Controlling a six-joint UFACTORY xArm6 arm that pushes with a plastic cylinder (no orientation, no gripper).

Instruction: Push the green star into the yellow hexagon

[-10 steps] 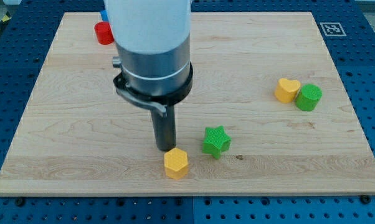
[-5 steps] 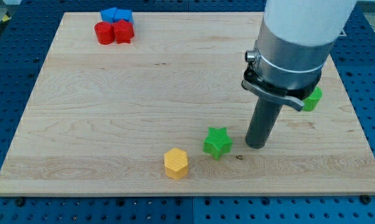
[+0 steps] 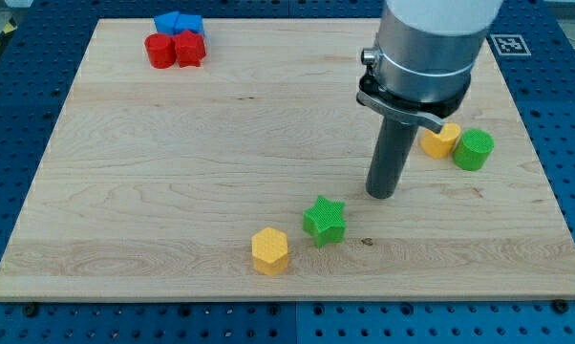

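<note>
The green star (image 3: pixel 324 221) lies on the wooden board (image 3: pixel 173 191) near the view's bottom middle. The yellow hexagon (image 3: pixel 269 251) sits just to its lower left, a small gap apart. My tip (image 3: pixel 380 195) rests on the board to the upper right of the star, a short way off it and not touching. The rod rises into the grey and white arm body at the view's top right.
A yellow heart-like block (image 3: pixel 440 140) and a green block (image 3: pixel 475 150) sit at the view's right, partly behind the arm. Two red blocks (image 3: pixel 174 50) and blue blocks (image 3: pixel 179 23) cluster at the top left.
My tip swung from left of the star, by the hexagon, round to its right, then moved up and slightly left. The star has slid a little left toward the hexagon.
</note>
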